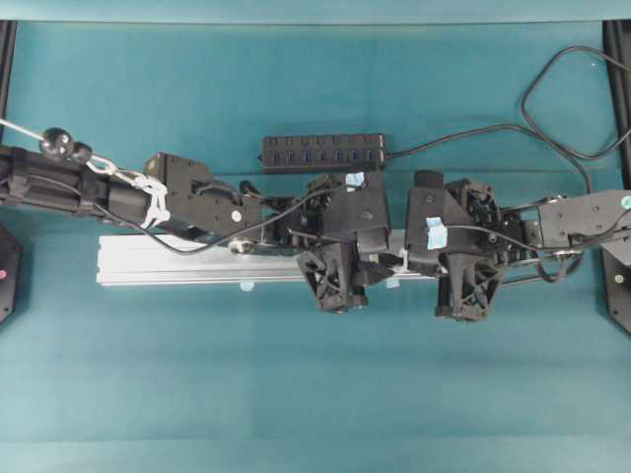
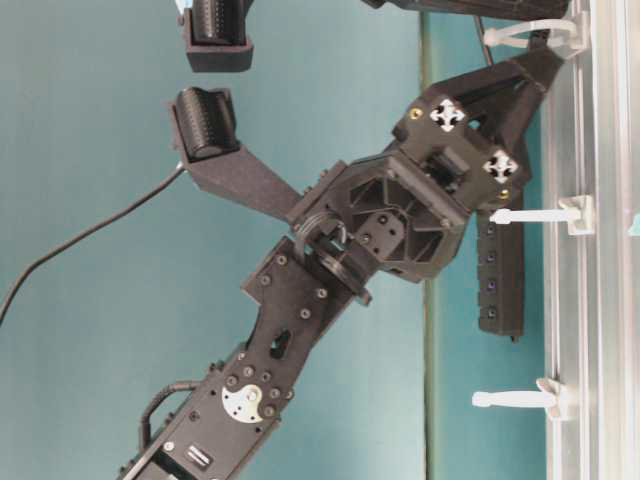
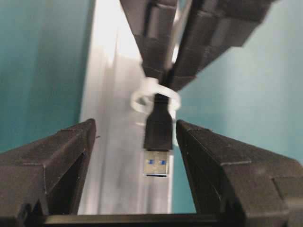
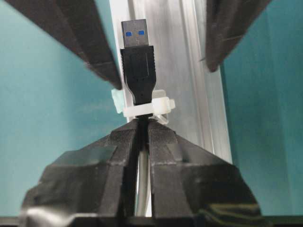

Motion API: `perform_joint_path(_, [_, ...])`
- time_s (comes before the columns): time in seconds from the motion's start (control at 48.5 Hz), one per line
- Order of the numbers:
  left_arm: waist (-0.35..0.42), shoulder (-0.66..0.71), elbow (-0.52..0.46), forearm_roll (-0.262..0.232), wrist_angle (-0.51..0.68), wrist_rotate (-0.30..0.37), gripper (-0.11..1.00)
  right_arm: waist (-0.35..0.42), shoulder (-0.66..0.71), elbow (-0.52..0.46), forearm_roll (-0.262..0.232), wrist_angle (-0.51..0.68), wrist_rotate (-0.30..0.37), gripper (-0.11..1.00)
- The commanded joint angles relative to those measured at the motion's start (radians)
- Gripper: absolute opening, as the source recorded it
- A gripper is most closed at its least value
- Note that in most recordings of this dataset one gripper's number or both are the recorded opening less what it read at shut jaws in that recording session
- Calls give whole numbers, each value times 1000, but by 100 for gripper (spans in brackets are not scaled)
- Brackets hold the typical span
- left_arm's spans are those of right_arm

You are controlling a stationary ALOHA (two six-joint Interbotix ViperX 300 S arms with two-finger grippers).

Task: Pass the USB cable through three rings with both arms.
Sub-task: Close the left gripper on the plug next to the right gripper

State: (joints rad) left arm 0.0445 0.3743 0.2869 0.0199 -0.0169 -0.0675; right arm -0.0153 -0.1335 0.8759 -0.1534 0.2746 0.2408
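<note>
One USB plug, black with a metal tip showing blue inside, pokes through a translucent white ring standing on the silver rail; its body sits in the loop and its tip points toward the other arm. Behind the ring, the right gripper is pinched tight on the thin cable just short of the plug, fingertips nearly touching the loop. From the opposite side, the left wrist view shows the same plug coming out of the ring, lying between the left gripper fingers, which stand wide on either side without touching it. In the overhead view both grippers meet over the middle of the rail, the left gripper facing the right gripper. The table-level view shows three rings along the rail, the top one near the gripper tip. A black multi-port hub lies on the teal table just beyond the rail.
</note>
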Motion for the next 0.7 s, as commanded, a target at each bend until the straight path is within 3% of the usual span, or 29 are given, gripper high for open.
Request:
perform_joint_path(0.0, [-3,-5,-14,3,-5,-6,73,-2,-12,-8,3,-11,9,-8])
perform_joint_path(0.453, [-8,-3,-15,3,-5,-8,72,-2,-12,-6,2,-11,9,-8])
perform_joint_path(0.68, [-9,-3,-15,2,-5,-6,54,-2,-12,-6,2,-11,9,-8])
